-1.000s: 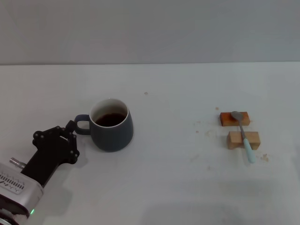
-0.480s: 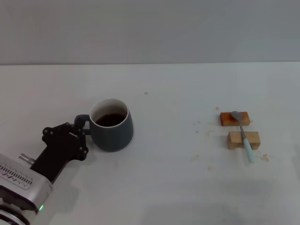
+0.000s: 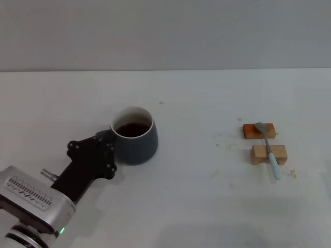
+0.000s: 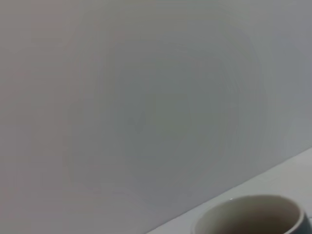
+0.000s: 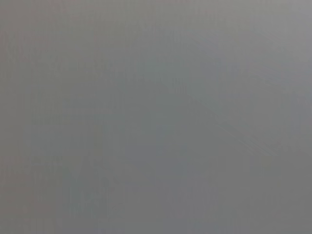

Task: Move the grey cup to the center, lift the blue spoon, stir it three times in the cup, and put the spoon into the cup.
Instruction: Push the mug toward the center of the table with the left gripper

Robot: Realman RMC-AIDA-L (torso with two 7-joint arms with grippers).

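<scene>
The grey cup [image 3: 136, 141], with dark brown liquid inside, stands left of the table's middle. My left gripper [image 3: 107, 141] is at the cup's left side, shut and pushing against its handle, which is hidden behind the fingers. The cup's white rim also shows in the left wrist view [image 4: 248, 213]. The blue spoon [image 3: 270, 150] lies at the right across two small wooden blocks, its metal bowl on the far one. My right gripper is out of view, and the right wrist view shows only plain grey.
The orange-brown far block [image 3: 251, 130] and the pale near block [image 3: 260, 154] carry the spoon. The white table [image 3: 196, 191] ends at a grey wall behind. A few crumbs lie near the blocks.
My left gripper came up against the cup's handle and has moved right and slightly nearer, taking the cup with it. The spoon and blocks have not moved.
</scene>
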